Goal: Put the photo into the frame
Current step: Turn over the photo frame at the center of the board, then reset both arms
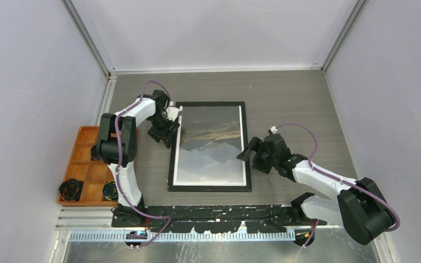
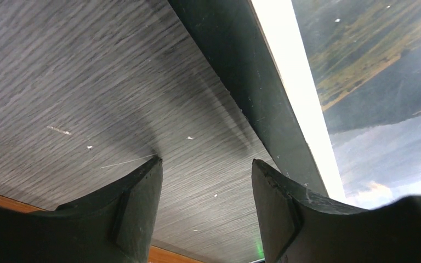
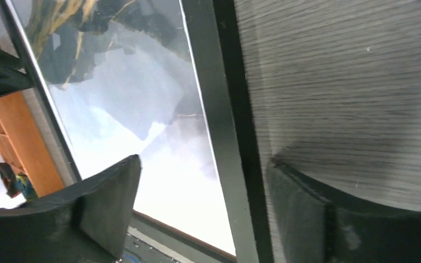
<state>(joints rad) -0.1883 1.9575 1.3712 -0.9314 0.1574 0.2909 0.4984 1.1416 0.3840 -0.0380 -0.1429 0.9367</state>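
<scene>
Photo: lies flat, picture side up, inside the frame's opening at the middle of the desk; its white border shows along both long sides, just inside the rails.
Frame: black front up, flat on the desk, all four rails in view.
Long axis: runs near to far, so the two long rails face the two arms, one on the left and one on the right.
Left end effector: released, jaws spread and holding nothing; it hovers over bare desk just beside the far part of the left rail, with the photo to its right.
Right end effector: released and holding nothing; its jaws straddle the right rail about midway along, one finger over the picture and one over the desk. Whether it touches the rail I cannot tell.
Nearer arm: both sit equally close, but only the right is already lined up across a rail.
Surface: glare over the picture hints at a pane on top, though I cannot be sure.
Progress: the print looks seated, so the task seems all but done.
Next move: probably only a check or nudge of a long rail, approached from the side.
Aside: an orange tray sits at the left desk edge, well apart.
</scene>
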